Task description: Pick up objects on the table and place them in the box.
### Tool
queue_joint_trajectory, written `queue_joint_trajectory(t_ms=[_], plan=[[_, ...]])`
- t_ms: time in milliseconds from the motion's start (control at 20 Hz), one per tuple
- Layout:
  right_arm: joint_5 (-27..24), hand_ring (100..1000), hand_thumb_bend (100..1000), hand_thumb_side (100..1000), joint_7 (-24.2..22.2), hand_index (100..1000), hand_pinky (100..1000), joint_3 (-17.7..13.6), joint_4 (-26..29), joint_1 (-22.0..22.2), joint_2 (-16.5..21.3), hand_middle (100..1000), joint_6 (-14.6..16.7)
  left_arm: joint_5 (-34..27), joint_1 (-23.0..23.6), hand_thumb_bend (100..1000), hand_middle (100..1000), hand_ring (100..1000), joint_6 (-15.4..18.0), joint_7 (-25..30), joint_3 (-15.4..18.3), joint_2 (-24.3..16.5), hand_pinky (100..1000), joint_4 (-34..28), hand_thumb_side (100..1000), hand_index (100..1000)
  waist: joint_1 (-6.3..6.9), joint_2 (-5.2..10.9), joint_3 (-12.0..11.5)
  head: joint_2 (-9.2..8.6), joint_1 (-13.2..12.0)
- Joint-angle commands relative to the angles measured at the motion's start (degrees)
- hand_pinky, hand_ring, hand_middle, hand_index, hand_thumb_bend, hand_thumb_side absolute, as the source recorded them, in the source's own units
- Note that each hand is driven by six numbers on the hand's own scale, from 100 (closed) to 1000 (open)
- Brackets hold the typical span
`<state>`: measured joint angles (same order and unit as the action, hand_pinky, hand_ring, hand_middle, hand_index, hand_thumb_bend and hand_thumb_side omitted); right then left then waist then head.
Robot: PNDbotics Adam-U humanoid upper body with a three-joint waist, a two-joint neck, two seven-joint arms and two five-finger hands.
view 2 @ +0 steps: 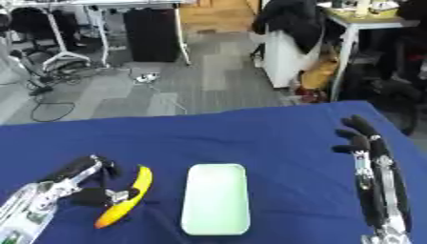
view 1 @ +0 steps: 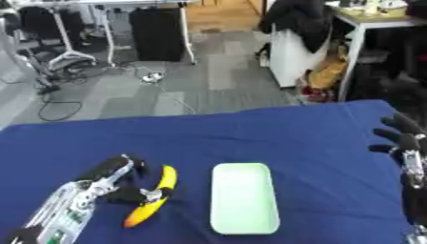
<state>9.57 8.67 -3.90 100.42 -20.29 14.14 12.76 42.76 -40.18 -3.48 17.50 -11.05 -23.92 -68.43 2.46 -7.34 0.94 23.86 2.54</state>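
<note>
- Left hand [view 1: 116, 183] at the banana [view 1: 155, 195], just left of the pale green box [view 1: 243, 198], fingers [view 1: 113, 167] curled around the fruit.
- Right hand [view 2: 360, 136], far right of the box, fingers straight and apart, above the blue table [view 1: 250, 136].

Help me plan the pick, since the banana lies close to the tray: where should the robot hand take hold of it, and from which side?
Probably around the middle of the banana, coming from its left, where the left robot hand already is. It lies flat on the blue table, long and curved, and the pale green tray stands near its right side.
</note>
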Motion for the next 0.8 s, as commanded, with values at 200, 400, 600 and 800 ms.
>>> queue_joint_trajectory(t_ms=[200, 400, 600, 800], plan=[[-0.03, 778, 100, 876, -0.21, 917, 640, 0.08, 0.90, -1.08, 0.61, 813, 0.01, 3.32, -1.81, 448, 542, 510, -0.11, -1.43, 0.73, 0.44, 631, 2.36, 703, 692, -0.16, 0.40, 0.11, -0.50, 0.00], [-0.02, 778, 100, 876, -0.26, 917, 640, 0.11, 0.91, -1.10, 0.57, 813, 0.00, 5.38, -2.31, 447, 511, 479, -0.21, -2.53, 0.74, 1.13, 605, 3.87, 692, 670, -0.16, 0.27, 0.11, -0.47, 0.02], [-0.01, 778, 100, 875, -0.29, 917, 640, 0.12, 0.93, -1.10, 0.55, 813, 0.00, 7.15, -2.68, 432, 475, 439, -0.55, -3.86, 0.85, 1.67, 578, 5.08, 662, 640, -0.17, 0.18, 0.13, -0.45, 0.06], [-0.01, 778, 100, 875, -0.31, 917, 640, 0.12, 0.93, -1.10, 0.52, 813, 0.00, 8.33, -3.01, 411, 453, 411, -1.04, -5.27, 0.92, 2.01, 564, 5.81, 638, 614, -0.15, 0.07, 0.17, -0.44, 0.12]])
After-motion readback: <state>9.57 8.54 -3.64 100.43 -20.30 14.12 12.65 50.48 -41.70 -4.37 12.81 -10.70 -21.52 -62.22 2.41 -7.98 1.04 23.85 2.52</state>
